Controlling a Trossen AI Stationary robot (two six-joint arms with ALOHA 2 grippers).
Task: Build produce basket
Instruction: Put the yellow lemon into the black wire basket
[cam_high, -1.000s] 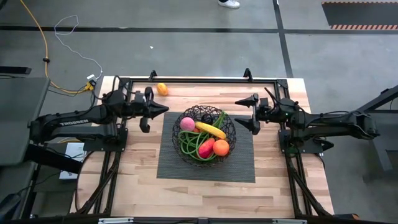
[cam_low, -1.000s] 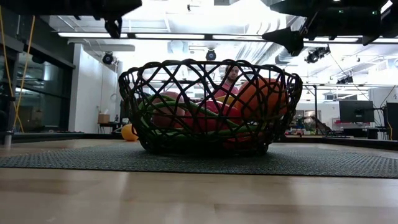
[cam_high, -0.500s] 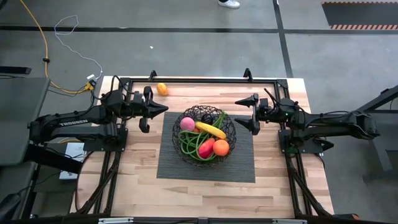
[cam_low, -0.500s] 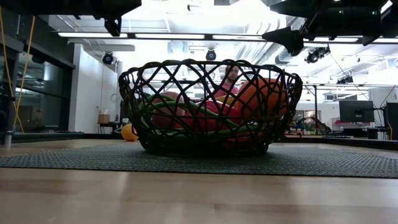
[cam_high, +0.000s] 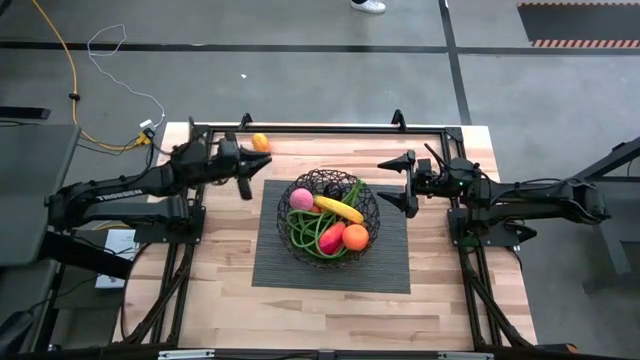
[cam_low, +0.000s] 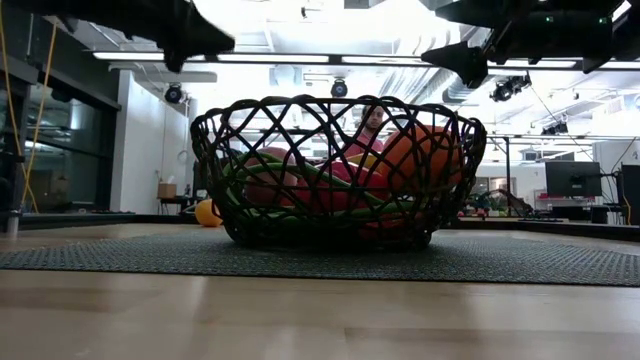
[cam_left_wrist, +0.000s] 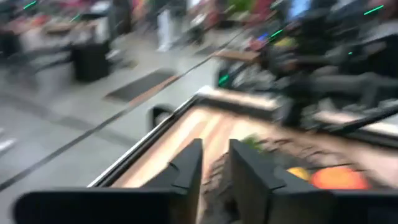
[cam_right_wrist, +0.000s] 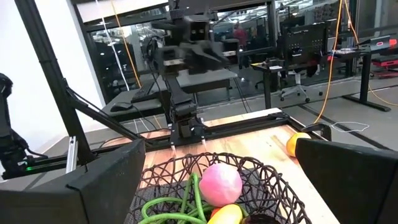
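The left arm is reaching in from the worktop's left edge, its end effector (cam_high: 247, 172) hanging near the far left corner with the fingers (cam_left_wrist: 186, 171) set narrowly apart. The right arm is extending from the right edge, its end effector (cam_high: 405, 183) hovering with its fingers spread wide.

The basket (cam_high: 328, 214) sits on the mat (cam_high: 390, 268) mid-table, between both arms, one orange (cam_high: 260, 142) lying behind it.
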